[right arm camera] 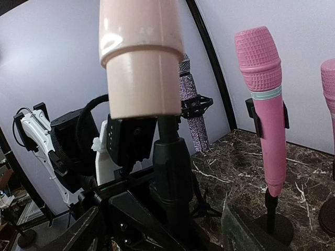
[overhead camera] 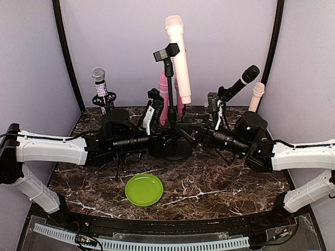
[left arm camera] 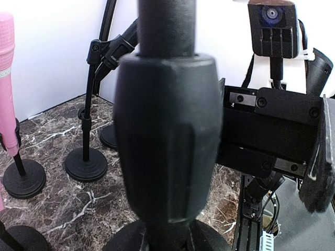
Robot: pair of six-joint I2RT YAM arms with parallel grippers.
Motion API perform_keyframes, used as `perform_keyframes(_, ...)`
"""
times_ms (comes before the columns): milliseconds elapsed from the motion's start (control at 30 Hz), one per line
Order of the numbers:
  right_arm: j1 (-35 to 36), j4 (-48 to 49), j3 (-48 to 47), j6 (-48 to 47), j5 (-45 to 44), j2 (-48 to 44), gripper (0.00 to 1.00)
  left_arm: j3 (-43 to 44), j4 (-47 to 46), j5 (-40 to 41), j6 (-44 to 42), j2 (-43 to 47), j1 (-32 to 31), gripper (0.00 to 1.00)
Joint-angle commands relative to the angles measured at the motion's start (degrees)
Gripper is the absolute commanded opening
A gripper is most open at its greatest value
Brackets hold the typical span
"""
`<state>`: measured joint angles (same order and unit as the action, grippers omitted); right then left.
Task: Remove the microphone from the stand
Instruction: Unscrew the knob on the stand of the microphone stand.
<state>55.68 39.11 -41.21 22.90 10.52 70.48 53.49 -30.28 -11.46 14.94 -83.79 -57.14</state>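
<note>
Microphone [overhead camera: 178, 68] — pale pink, seated tilted in the clip [overhead camera: 166, 52] at the top of the stand [overhead camera: 175, 150]. The left gripper [overhead camera: 161, 138] is clenched on the stand's pole low down, which should steady it. The right gripper [right arm camera: 170, 230] stands released short of that pole, below the microphone. It should grasp the body under the clip, then draw out along the tilt — not sideways

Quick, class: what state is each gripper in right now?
Left gripper: closed on the stand pole.
Right gripper: open, short of the pole, holding nothing.
</note>
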Motion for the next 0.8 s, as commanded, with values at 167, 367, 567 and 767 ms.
perform_keyframes(167,0.7,5.4,-4.7,1.6,0.1,5.0,0.66,0.9,-3.3,-1.4,0.3,3.8,-0.2,0.0)
perform_keyframes(367,0.7,6.3,-6.2,2.0,1.1,7.1,0.53,0.4,-3.4,-3.1,-0.2,4.2,-0.2,0.0)
perform_keyframes(567,0.7,6.8,-7.1,2.5,2.5,8.7,0.44,-0.3,-4.3,-5.9,-0.7,4.8,-0.2,0.0)
perform_keyframes(767,0.6,8.5,-7.0,3.2,3.7,9.0,0.28,-0.6,-4.2,-8.4,-1.1,5.0,-0.2,0.0)
